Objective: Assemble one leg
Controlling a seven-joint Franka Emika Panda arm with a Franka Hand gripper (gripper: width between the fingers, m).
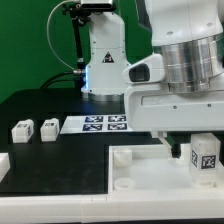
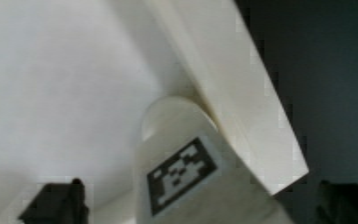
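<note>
A leg (image 1: 206,157), a white peg with a square tag, stands upright at the corner of the white tray (image 1: 120,172) on the exterior view's right. My gripper (image 1: 200,148) is down around it, jaws wide and open. In the wrist view the leg (image 2: 190,168) lies between the dark fingertips (image 2: 53,203), with a gap on each side of my gripper (image 2: 197,208). The tray's flat face (image 2: 69,80) fills the space behind it. Two more legs (image 1: 20,131) (image 1: 48,127) lie on the black table at the exterior view's left.
The marker board (image 1: 105,123) lies flat behind the tray. The robot's white base (image 1: 103,60) stands at the back. A white part edge (image 1: 3,160) shows at the exterior view's far left. A raised corner socket (image 1: 122,156) sits on the tray's near-left corner.
</note>
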